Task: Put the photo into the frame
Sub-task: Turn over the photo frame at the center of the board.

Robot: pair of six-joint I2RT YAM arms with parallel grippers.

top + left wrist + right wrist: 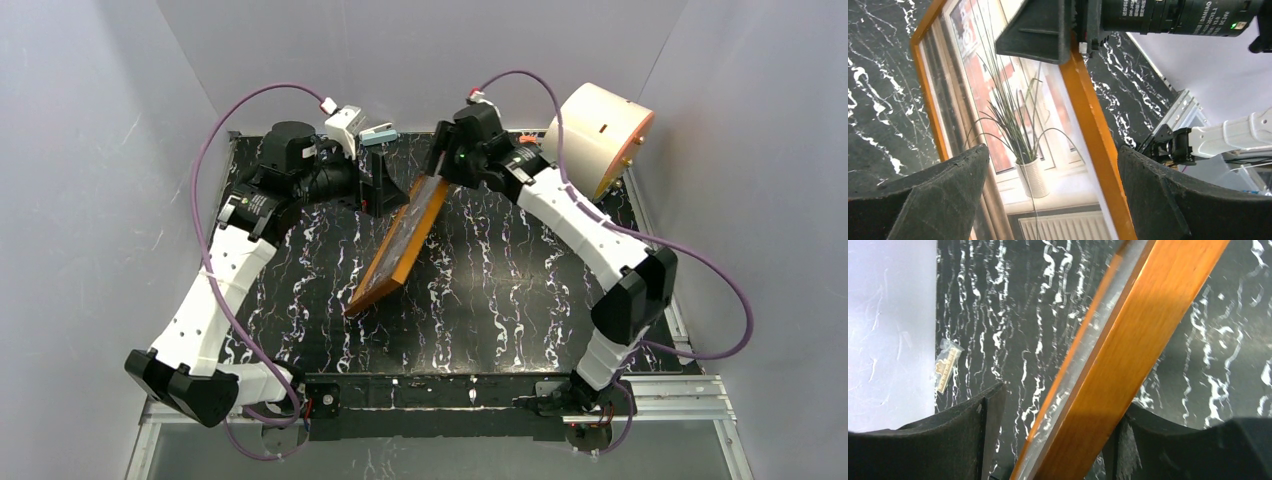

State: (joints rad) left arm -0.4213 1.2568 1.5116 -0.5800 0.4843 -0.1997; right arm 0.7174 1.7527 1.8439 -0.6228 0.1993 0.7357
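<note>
The frame (400,245) of orange-brown wood stands tilted on its lower corner on the black marbled table (520,300). The photo (1013,115), a spindly plant in a white pot, lies inside the frame (1093,130) behind a clear sheet. My right gripper (440,180) is closing around the frame's upper end. In the right wrist view the wooden edge (1128,355) runs slantwise between the jaws of this gripper (1063,400), pressed against the right pad. My left gripper (385,185) is beside the frame's upper face. It stands open (1053,152), its fingers wide on either side and touching nothing.
A round cream-coloured drum (600,135) stands at the back right corner. A small clear packet (946,365) lies by the grey wall. A small grey-blue object (378,133) sits at the back edge. Grey walls enclose the table on three sides.
</note>
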